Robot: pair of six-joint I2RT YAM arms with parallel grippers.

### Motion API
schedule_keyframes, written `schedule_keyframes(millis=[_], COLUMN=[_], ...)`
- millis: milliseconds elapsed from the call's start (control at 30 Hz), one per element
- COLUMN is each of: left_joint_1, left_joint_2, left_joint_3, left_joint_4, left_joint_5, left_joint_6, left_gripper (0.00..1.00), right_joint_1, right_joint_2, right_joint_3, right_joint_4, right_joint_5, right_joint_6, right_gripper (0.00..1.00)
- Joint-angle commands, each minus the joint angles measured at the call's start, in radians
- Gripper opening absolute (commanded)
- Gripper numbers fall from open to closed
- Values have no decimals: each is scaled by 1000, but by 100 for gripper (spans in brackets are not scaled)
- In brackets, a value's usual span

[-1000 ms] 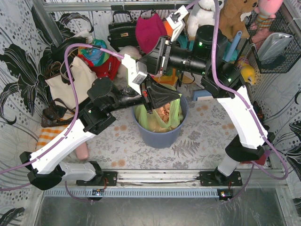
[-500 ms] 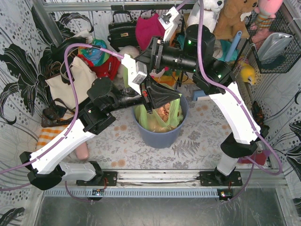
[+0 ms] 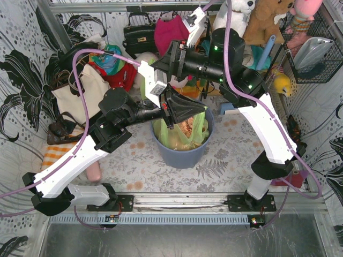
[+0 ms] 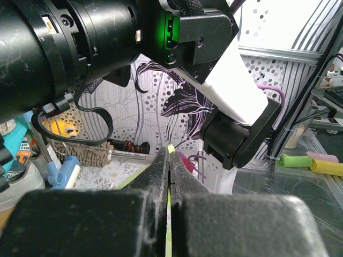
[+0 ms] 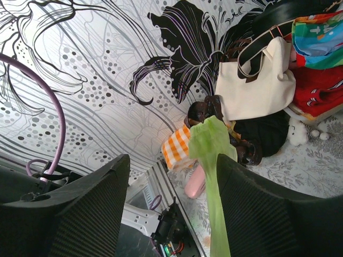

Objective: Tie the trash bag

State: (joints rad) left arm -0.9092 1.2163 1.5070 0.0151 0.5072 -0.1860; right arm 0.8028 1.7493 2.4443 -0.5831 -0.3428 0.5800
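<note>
Top view looks down; both close wrist views share the trash bag (image 5: 207, 145).

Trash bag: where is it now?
Top view, centre: the trash bag sits in the blue-grey bin, its edge pinched by the left gripper directly above.

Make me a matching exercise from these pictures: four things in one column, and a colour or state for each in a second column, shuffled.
Things:
1. trash bag
2. bin
3. left gripper
4. right gripper

Colour or state:
A. fingers apart
B. blue-grey
C. light green
D. pinched shut on a strip of green plastic

Pairs: 1-C, 2-B, 3-D, 4-A
</note>
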Motion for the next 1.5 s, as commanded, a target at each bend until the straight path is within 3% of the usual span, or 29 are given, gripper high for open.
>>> schedule_keyframes(millis=[0,200,567,733,1067,1267,1467], left_joint_1=[-3,-3,-3,-3,-3,-3,-3], left_joint_2=[5,10,17,24,19,15,15], left_joint_3=[29,33,32,38,37,38,41], left_joint_4=[45,46,52,53,51,46,45], left_joint_5=[10,18,27,34,34,33,34], left_joint_6=[-1,-3,-10,-14,-15,-11,-7], left_gripper=[3,3,3,3,3,3,3], right_joint_1=[5,5,4,5,5,6,6], right_joint_2=[-24,-69,-205,-179,-24,-24,-38], right_joint_3=[16,-25,-170,-142,-5,-11,-18], right_joint_4=[26,78,162,131,86,97,92], right_joint_5=[11,10,72,54,-74,-67,-58], right_joint_6=[-27,-36,-58,-49,0,2,-6], right_gripper=[67,79,79,79,63,46,46])
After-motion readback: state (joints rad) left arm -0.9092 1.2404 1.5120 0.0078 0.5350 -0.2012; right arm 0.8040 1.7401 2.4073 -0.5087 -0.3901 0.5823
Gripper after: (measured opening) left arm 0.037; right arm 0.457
